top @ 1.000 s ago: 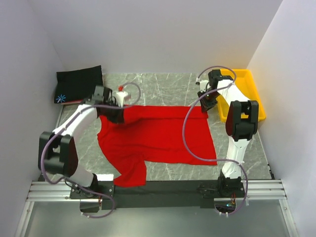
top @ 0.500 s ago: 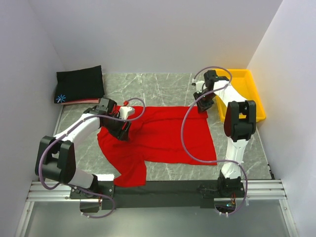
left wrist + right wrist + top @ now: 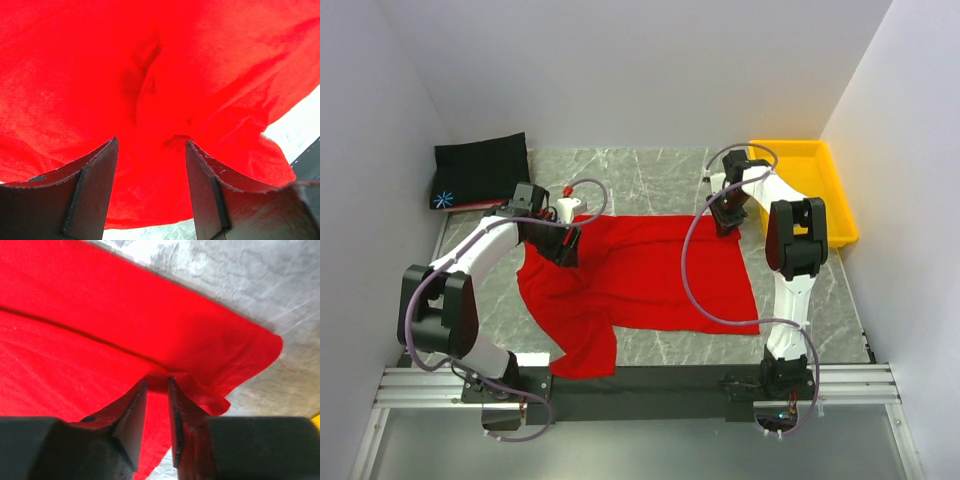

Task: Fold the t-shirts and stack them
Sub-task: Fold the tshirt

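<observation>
- Top external view: a folded black cloth t-shirt with a small blue-white starburst mark [image 3: 480, 170] lies beyond the far-left corner of the bright red cloth t-shirt [image 3: 640, 280]. The red one is spread open across the middle of the grey marble table [image 3: 650, 170], with one sleeve trailing toward the near edge.
- The left gripper [image 3: 563, 248] [image 3: 151, 141] hovers over the red shirt's far-left part. Its jaws are wide with nothing between them, and wrinkled cloth lies just below.
- If it closes on those wrinkles, it could catch two layers or miss the edge, and the fold would come out crooked.
- The right gripper [image 3: 725, 222] [image 3: 157, 379] sits at the red shirt's far-right corner, jaws narrow, just over a small ridge of cloth near the hem.
- If only that corner is held, a pull by the right arm alone would likely drag and twist the shirt, and so thin a pinch may slip.
- A yellow plastic tray [image 3: 820, 165] stands just right of the red shirt, close behind the right arm, where a wide swing could knock it.
</observation>
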Action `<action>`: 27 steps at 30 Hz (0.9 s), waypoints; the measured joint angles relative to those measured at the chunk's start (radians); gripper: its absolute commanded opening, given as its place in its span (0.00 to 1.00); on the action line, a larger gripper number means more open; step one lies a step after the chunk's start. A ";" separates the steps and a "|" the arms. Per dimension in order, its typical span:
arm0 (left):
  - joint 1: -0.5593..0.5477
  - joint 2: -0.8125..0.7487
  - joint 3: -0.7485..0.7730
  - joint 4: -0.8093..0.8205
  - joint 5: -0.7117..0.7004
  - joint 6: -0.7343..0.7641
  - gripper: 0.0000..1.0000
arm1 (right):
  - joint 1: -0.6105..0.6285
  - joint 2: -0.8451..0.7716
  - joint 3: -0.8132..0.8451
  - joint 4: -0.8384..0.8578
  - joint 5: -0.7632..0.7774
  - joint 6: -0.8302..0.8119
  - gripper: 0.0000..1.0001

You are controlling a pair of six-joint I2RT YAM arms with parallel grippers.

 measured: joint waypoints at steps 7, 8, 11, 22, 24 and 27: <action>0.027 0.030 0.001 0.010 0.008 -0.013 0.59 | -0.002 -0.034 -0.045 -0.063 -0.034 -0.024 0.16; 0.027 0.034 0.001 0.012 0.008 -0.014 0.59 | -0.002 -0.040 -0.045 -0.075 -0.039 -0.029 0.16; 0.027 0.046 0.001 0.021 0.014 -0.021 0.58 | -0.002 -0.055 -0.030 -0.101 -0.041 -0.033 0.17; 0.027 0.085 0.043 0.037 0.014 -0.051 0.60 | -0.003 -0.009 0.157 -0.016 0.059 0.075 0.20; 0.027 0.097 0.050 0.046 0.013 -0.061 0.60 | -0.004 0.004 0.158 -0.010 0.077 0.083 0.20; 0.027 0.112 0.051 0.054 0.007 -0.076 0.60 | -0.004 0.039 0.158 -0.011 0.102 0.084 0.19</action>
